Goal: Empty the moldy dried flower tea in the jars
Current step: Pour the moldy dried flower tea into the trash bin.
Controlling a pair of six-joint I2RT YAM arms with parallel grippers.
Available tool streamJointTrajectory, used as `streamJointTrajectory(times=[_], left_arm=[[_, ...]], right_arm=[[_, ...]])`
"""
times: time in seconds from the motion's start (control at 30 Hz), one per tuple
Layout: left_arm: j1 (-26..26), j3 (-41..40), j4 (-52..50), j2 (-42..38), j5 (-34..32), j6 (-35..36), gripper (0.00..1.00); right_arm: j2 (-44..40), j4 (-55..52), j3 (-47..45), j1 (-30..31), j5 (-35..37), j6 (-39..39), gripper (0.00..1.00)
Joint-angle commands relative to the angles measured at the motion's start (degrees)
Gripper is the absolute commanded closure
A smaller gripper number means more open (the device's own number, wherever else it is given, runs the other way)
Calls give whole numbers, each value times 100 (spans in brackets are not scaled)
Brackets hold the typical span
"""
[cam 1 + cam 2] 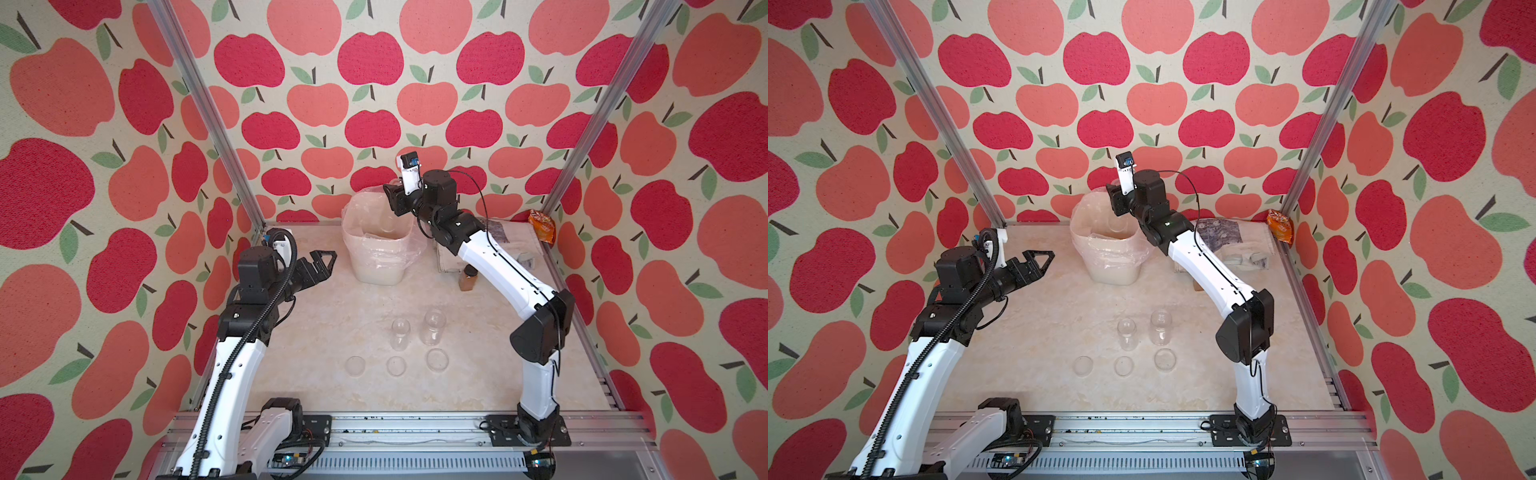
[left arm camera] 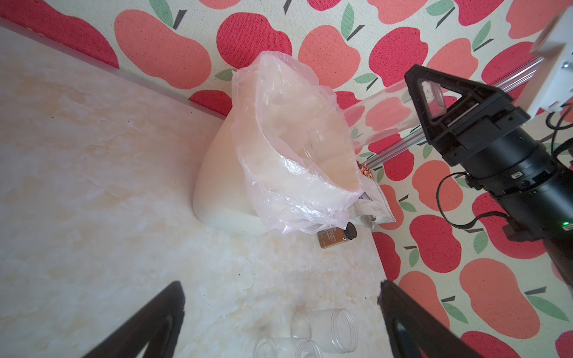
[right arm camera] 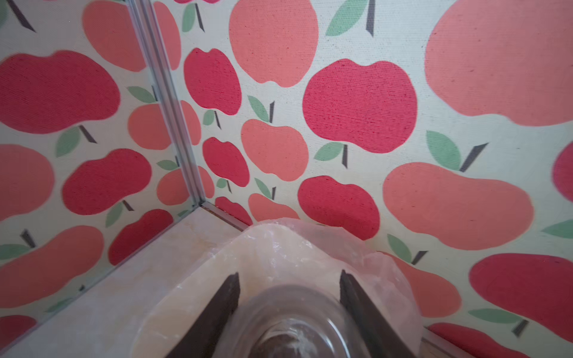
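right gripper [image 3: 289, 276] clamping small clear cylindrical jar [image 3: 294, 322] over bag-lined white bin [image 1: 374, 266] | left gripper [image 2: 280, 286] gaping idle | risk: slick jar slipping into bin

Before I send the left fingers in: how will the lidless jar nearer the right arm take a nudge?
The jar looks empty, so probably light, apt to skid or tip on the smooth table. Round and glossy, it would likely roll if toppled. The neighbouring jar stands close; a push may knock it.
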Motion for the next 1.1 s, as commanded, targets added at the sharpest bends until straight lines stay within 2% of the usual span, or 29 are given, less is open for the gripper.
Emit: streamJointTrajectory(times=[0.0, 0.07, 0.1, 0.13, 0.23, 0.27, 0.37, 0.4, 0.5, 0.53, 0.57, 0.63, 0.67, 0.77, 0.8, 0.9, 0.93, 1.0, 1.07], left_arm=[[17, -56, 144, -26, 121, -19, 1], [17, -57, 134, -38, 132, -19, 0], [17, -57, 125, -43, 133, -15, 1], [18, -57, 120, -51, 128, -3, 0], [17, -66, 143, -47, 123, -1, 1], [17, -63, 150, -43, 132, -2, 1], [17, -65, 159, -43, 158, -20, 0], [17, -66, 153, -43, 159, -19, 1], [17, -64, 145, -54, 151, -10, 0], [17, -65, 148, -52, 152, -14, 0], [17, -64, 166, -51, 152, -19, 0], [17, -64, 188, -51, 169, -37, 0], [17, -65, 195, -46, 180, -37, 1], [17, -62, 210, -21, 194, -44, 1], [17, -65, 227, -17, 196, -58, 1], [17, -74, 313, 1, 253, -119, 1], [22, -70, 329, 9, 279, -136, 0], [13, -72, 369, 10, 316, -180, 1], [17, -74, 459, 19, 388, -249, 0]], right_arm=[[-154, 283, -139, -302, -357, 580, 100], [-116, 106, 2, 64, 648, -687, 100], [-102, 123, 22, 189, 875, -1032, 100], [-122, 119, 4, 167, 722, -842, 100], [-210, 461, -274, -328, -472, 906, 100], [-207, 460, -251, -339, -468, 838, 100], [-130, 194, 11, 160, 794, -870, 100], [-124, 191, 26, 219, 844, -973, 100], [-207, 480, -232, -247, -401, 783, 100], [-198, 552, -244, -327, -595, 943, 100], [-190, 420, -130, -255, -411, 607, 100], [-154, 191, 31, 111, 591, -660, 100], [-175, 241, -6, 178, 697, -804, 100], [-327, 659, -376, -241, -352, 698, 100], [-338, 713, -389, -282, -418, 697, 100], [-353, 600, -296, 128, 723, -718, 100], [-409, 672, -368, 114, 642, -633, 100], [-553, 958, -625, -107, 197, 180, 100], [-707, 1276, -859, -206, 139, 535, 100]])
